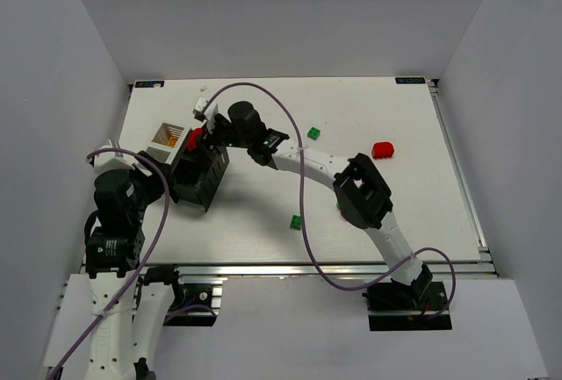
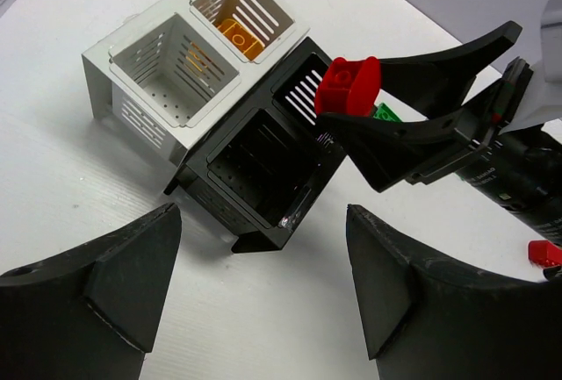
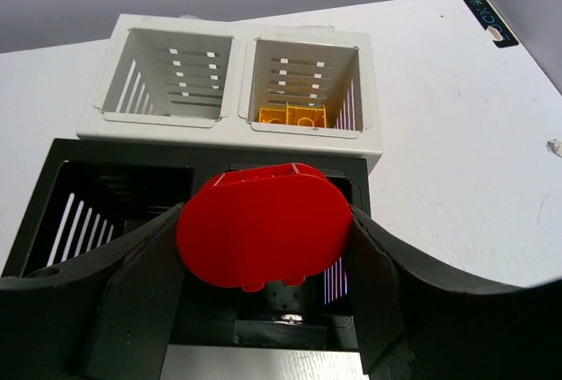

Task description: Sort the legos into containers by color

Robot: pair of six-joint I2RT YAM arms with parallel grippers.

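My right gripper (image 3: 263,240) is shut on a red lego (image 3: 262,233) and holds it just above the black container (image 3: 114,191). The same red lego (image 2: 349,84) shows over that container's (image 2: 263,165) far compartment in the left wrist view, and from above (image 1: 194,139). Two joined white containers (image 3: 228,130) stand behind it. One is empty (image 2: 171,73); the other holds a yellow-orange lego (image 3: 291,116). My left gripper (image 2: 263,283) is open with nothing between its fingers, high over the table just in front of the black container (image 1: 204,178).
Loose on the table lie a green lego (image 1: 313,132) at the back middle, another green one (image 1: 296,221) near the front, and a red lego (image 1: 383,150) to the right. The right arm (image 1: 316,165) stretches across the table's middle.
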